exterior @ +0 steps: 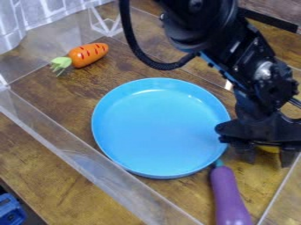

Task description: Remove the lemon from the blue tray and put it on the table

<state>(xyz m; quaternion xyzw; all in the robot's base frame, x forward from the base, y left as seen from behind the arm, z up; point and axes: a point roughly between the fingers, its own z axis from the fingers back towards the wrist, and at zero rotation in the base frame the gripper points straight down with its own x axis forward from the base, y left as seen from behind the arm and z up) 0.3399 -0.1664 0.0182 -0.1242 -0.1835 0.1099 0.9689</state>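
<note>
round sky-blue plastic tray [160, 123] holds nothing; small glossy yellow lemon [269, 151] is off it, on the brown wood-grain surface [62, 169], partly hidden at the black end effector [255, 151]. grip or release: cannot tell. transfer looks done; clearing the arm likely remains.
</note>
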